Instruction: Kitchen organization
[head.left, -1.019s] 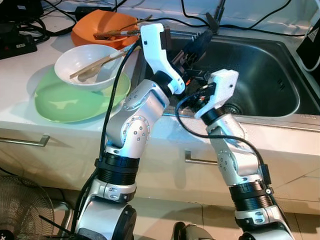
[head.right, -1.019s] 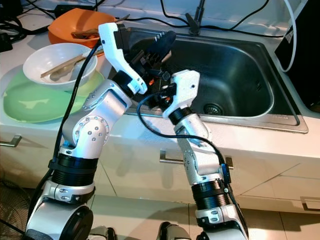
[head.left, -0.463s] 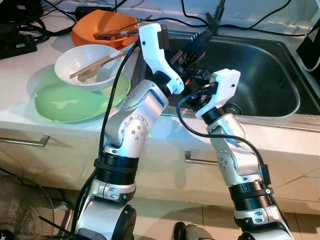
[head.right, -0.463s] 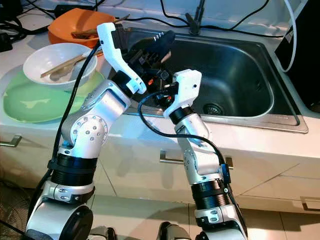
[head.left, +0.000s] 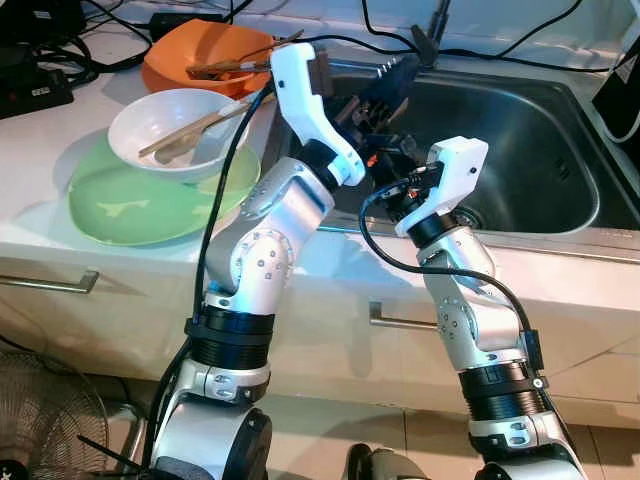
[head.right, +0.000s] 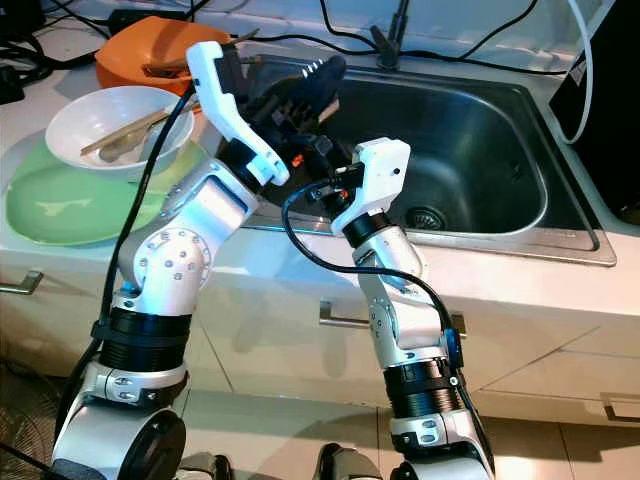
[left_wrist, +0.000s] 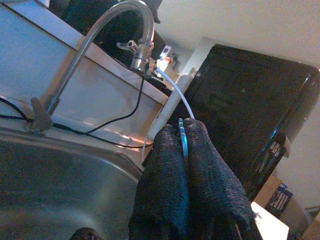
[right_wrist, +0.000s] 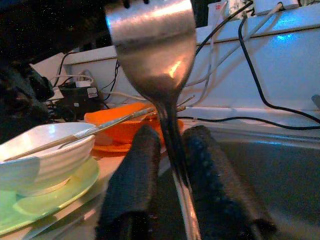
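Two grippers: both raised over the sink (head.left: 540, 130) edge.
Right gripper (right_wrist: 170, 180): clamped on a fork (right_wrist: 155, 55), held at the same height as before.
Left gripper (left_wrist: 186, 150): fingers pressed together on something thin, holding still.
Dishes: white bowl (head.left: 175, 130) on green plate (head.left: 140, 200), unchanged, still unsorted.

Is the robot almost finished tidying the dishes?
Not nearly. Nothing looks put away yet. The right gripper pinches a metal fork over the sink; the left gripper is shut on something thin above the basin. Left to do: the white bowl holding chopsticks, the green plate and the orange bowl on the counter.
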